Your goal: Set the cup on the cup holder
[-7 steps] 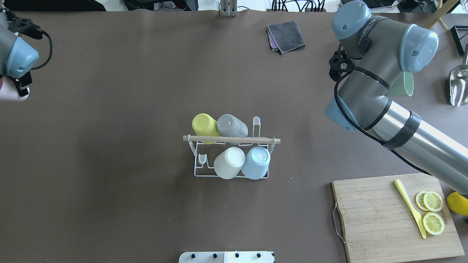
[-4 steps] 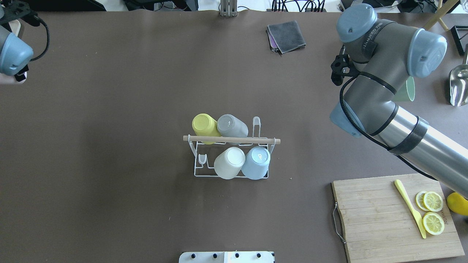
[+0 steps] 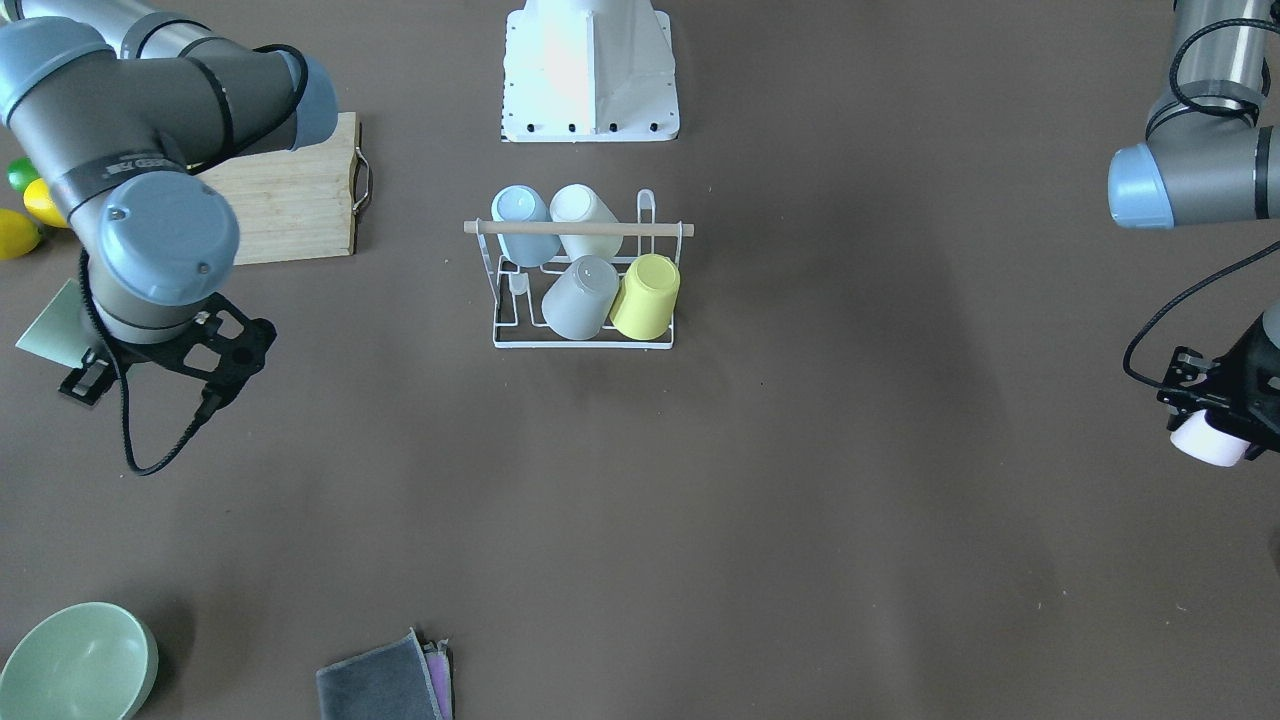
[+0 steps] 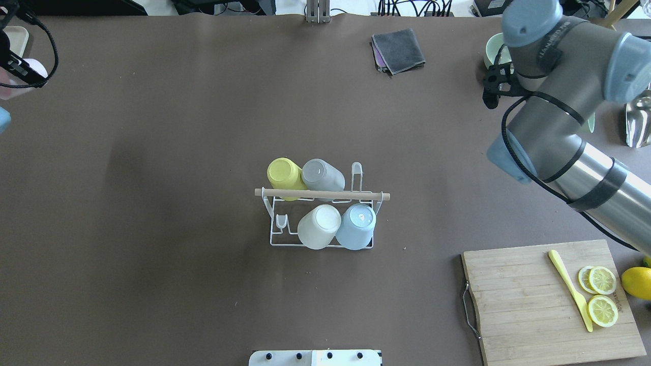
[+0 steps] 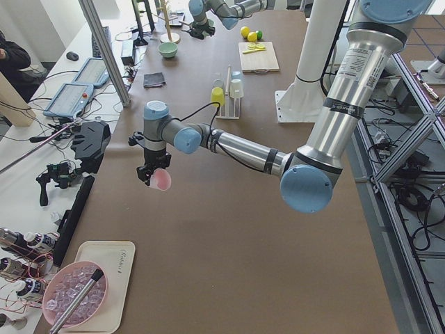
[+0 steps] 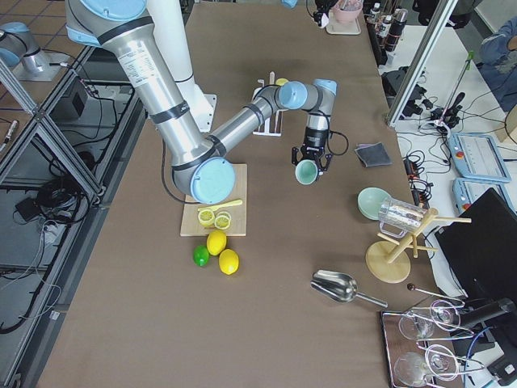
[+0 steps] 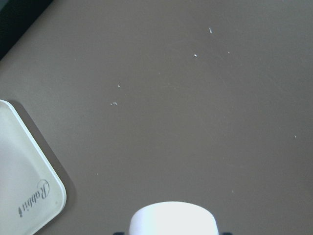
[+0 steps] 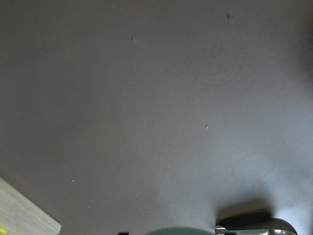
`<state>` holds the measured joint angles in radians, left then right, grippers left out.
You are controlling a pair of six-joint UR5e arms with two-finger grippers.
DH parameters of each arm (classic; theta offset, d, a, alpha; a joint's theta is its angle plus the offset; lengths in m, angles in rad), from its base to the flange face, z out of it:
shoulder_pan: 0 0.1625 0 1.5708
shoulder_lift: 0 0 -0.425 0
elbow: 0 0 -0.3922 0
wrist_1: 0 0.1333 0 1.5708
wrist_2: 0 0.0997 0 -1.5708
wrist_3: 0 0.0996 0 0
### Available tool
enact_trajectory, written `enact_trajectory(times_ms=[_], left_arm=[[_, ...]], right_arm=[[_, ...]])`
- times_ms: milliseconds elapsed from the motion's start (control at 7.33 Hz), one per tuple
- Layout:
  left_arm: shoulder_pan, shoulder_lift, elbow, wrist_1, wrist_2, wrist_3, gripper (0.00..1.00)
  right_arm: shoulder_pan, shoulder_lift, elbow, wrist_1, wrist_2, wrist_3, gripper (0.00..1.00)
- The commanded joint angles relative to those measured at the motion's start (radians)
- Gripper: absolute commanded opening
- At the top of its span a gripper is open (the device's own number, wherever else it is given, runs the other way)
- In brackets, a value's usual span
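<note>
The white wire cup holder (image 4: 377,202) with a wooden rod on top stands mid-table, also in the front-facing view (image 3: 496,300). It carries yellow (image 4: 283,174), grey (image 4: 323,175), white (image 4: 319,226) and blue (image 4: 357,226) cups upside down. My left gripper (image 3: 1215,425) is shut on a pale pink cup (image 3: 1208,443), held above the table's far left side (image 5: 160,179). My right gripper (image 3: 70,350) is shut on a green cup (image 3: 50,325), held above the table's right side (image 6: 307,171); the arm hides it in the overhead view.
A wooden cutting board (image 4: 529,300) with lemon slices and a yellow knife lies front right, a lemon (image 4: 637,282) beside it. A grey cloth (image 4: 397,50), a green bowl (image 3: 75,660) and a metal scoop (image 4: 637,122) lie further out. A white tray (image 7: 22,176) lies far left.
My left arm has moved toward the table's far left corner with the pink cup. My right arm has barely moved and still holds the green cup. The rack is unchanged.
</note>
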<state>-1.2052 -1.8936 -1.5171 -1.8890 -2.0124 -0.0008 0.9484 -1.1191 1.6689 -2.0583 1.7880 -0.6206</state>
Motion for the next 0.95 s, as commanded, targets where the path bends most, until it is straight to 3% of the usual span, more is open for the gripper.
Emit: enact_trajectory(times_ms=[0, 273, 545, 682, 818], left_arm=[[0.036, -0.007, 0.030, -0.331, 0.004, -0.195, 0.00], [0.076, -0.019, 0.026, -0.601, 0.050, -0.283, 0.00], [0.091, -0.036, 0.008, -0.851, 0.047, -0.472, 0.00], [0.133, -0.036, 0.006, -0.981, 0.050, -0.534, 0.00], [0.144, -0.036, 0.006, -1.066, 0.050, -0.539, 0.00]], right_arm=[[0.104, -0.166, -0.058, 0.360, 0.187, -0.039, 0.00], [0.154, -0.139, -0.037, 0.417, 0.392, 0.002, 0.00], [0.162, -0.156, 0.169, 0.420, 0.581, 0.118, 0.00], [0.168, -0.136, 0.227, 0.438, 0.693, 0.142, 0.00], [0.174, -0.139, 0.267, 0.564, 0.771, 0.245, 0.00]])
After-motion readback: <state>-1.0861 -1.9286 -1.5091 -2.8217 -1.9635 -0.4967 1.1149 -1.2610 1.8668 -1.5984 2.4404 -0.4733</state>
